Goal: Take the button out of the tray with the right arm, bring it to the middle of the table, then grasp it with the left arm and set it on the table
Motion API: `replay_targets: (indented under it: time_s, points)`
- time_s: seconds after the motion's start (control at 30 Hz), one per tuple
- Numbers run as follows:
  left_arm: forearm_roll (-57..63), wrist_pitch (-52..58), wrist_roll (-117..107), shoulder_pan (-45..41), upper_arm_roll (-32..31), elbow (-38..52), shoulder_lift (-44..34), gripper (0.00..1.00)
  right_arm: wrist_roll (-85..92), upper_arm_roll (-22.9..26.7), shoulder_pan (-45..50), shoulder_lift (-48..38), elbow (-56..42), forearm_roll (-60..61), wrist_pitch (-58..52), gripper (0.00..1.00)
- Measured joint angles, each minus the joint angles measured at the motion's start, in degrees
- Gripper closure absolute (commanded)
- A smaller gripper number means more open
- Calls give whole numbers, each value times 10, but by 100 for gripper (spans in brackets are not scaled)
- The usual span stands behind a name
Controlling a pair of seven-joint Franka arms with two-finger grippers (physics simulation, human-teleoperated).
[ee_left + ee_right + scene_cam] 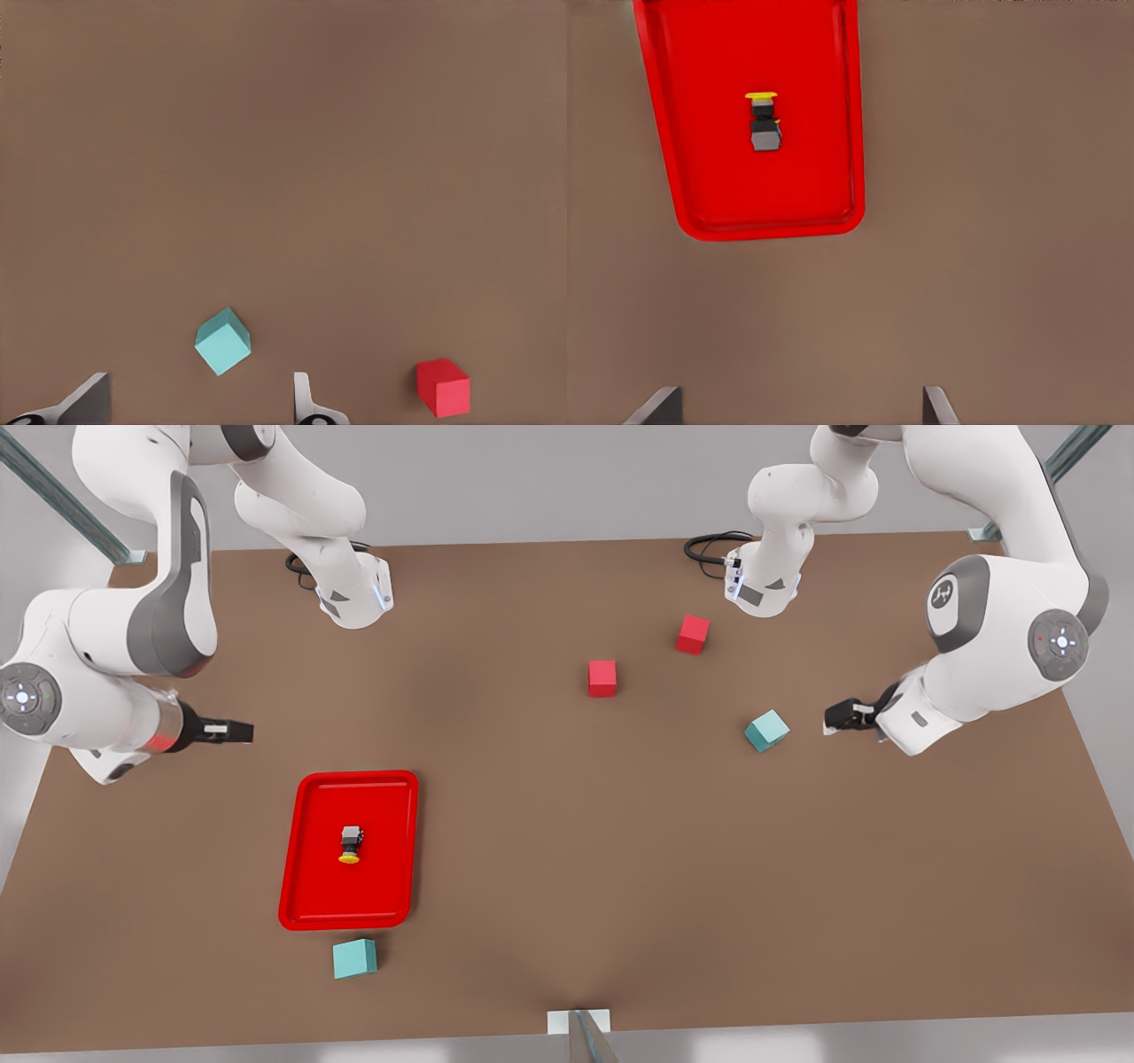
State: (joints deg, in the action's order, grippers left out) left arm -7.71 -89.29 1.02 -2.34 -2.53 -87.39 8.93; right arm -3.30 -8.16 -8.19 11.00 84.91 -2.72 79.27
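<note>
Button (pixel 351 843) lies in the red tray (pixel 306 895) on the worktop (pixel 567 850). Right gripper (pixel 237 732) and left gripper (pixel 837 715) hover apart, jaws open, empty. A teal cube (pixel 766 730) sits near the left gripper.

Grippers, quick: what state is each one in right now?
Left gripper: open, holding nothing, near the teal cube.
Right gripper: open, holding nothing, short of the tray; the button lies in it.

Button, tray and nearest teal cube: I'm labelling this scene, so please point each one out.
button (pixel 351 844), front view, on its grey-black body.
tray (pixel 306 903), front view, on its bare red floor.
teal cube (pixel 354 958), front view, on its top face.
</note>
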Motion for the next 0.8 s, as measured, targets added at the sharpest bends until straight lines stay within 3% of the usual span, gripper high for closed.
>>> replay_targets:
  time_s: [0.23, 0.47, 0.67, 0.8]
  points:
    - [6, -22, 3, -2, -2, 20, 27, 0, -8, 0, 2, 27, 0, 0, 32, 0]
    - [12, -35, -7, -17, -3, 54, 123, 0, -14, -1, 24, 108, -2, -1, 88, 0]
    - [11, -53, -27, -44, -3, 68, 149, 0, -26, -2, 54, 174, 16, -2, 153, 0]
    - [12, -56, -41, -47, -3, 71, 148, 0, -32, -36, 38, 207, 53, -2, 243, 0]
